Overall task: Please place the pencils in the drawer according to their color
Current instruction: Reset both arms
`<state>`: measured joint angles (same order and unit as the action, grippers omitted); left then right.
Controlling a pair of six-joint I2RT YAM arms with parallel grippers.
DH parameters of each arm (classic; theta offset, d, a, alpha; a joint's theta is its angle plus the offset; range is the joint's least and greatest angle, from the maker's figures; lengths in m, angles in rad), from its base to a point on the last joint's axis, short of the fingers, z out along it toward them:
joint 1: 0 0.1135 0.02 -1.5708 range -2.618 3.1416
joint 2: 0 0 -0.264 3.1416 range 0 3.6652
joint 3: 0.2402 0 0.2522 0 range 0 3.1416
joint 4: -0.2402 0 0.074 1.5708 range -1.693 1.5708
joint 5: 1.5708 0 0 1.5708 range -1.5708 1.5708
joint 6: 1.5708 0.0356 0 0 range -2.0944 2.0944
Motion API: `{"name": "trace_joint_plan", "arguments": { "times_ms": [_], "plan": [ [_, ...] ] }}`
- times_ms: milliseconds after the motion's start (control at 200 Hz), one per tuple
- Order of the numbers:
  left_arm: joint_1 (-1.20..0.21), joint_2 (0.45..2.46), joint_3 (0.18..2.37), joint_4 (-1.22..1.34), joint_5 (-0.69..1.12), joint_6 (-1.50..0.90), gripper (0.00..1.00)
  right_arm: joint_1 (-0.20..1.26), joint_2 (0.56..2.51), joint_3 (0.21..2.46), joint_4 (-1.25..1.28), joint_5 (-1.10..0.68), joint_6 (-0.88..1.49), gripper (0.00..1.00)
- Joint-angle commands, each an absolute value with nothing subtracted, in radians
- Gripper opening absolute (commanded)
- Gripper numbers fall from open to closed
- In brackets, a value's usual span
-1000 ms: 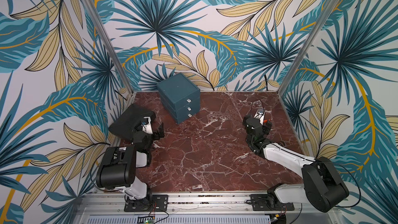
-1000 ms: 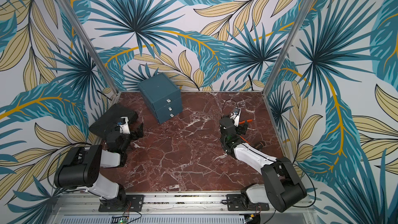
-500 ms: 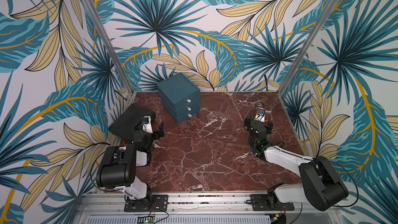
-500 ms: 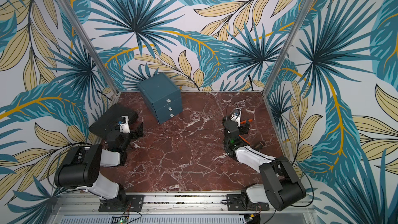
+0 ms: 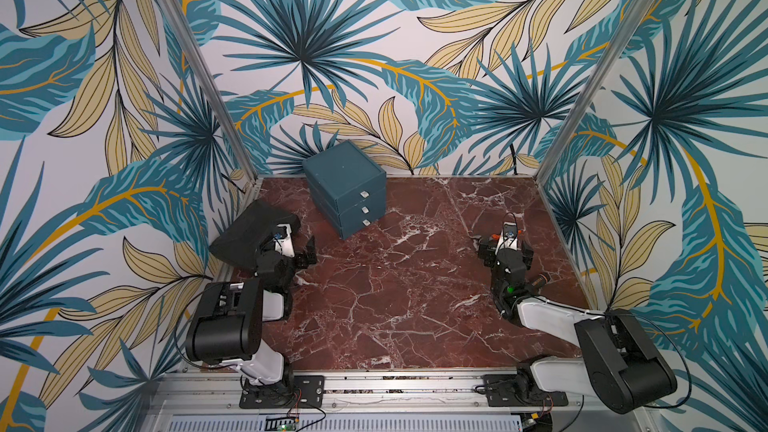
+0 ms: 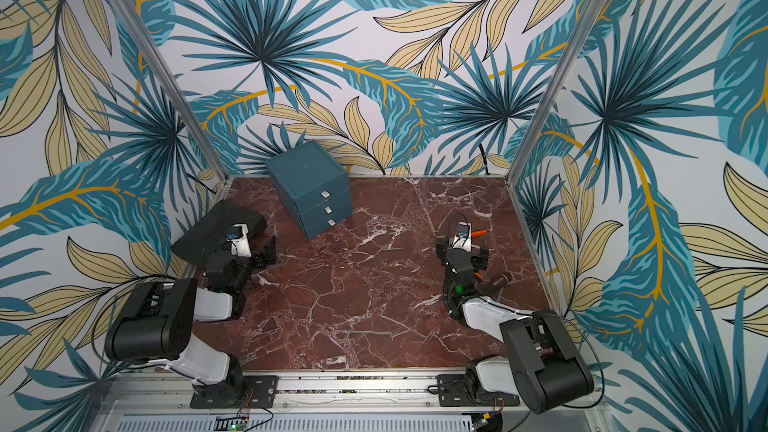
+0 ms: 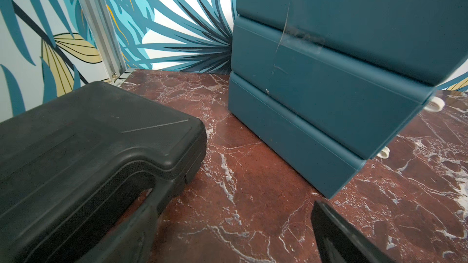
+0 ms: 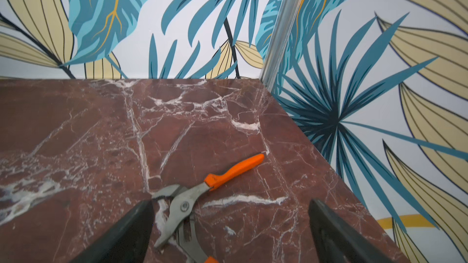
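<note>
Pencils: none visible in any view.
Drawer (image 5: 345,189): back-left of bench (image 5: 395,284), set at an angle, all three tiers shut.
Left end effector (image 7: 230,207): wide, empty, between black case (image 7: 88,135) and drawer.
Right end effector (image 8: 230,202): wide, empty, over pliers (image 8: 187,201).
Recommendation: leave the pliers; pinch a pull tab (image 5: 365,210) squarely and draw straight along the chest's angle.
</note>
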<state>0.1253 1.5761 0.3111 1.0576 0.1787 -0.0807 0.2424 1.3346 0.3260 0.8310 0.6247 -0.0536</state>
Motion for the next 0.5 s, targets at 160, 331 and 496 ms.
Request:
{"name": "trace_joint_plan", "arguments": {
  "times_ms": [160, 331, 496],
  "plan": [
    [0.121, 1.572, 0.334, 1.050, 0.168, -0.068, 1.00, 0.197, 1.459, 0.277, 1.101, 0.443, -0.074, 1.00],
    [0.120, 1.571, 0.334, 1.046, 0.167, -0.068, 1.00, 0.151, 1.508, 0.260, 1.145, 0.307, -0.059, 1.00],
    [0.119, 1.572, 0.337, 1.042, 0.171, -0.065, 1.00, 0.128, 1.498, 0.281, 1.087, 0.207, -0.069, 1.00]
  ]
}}
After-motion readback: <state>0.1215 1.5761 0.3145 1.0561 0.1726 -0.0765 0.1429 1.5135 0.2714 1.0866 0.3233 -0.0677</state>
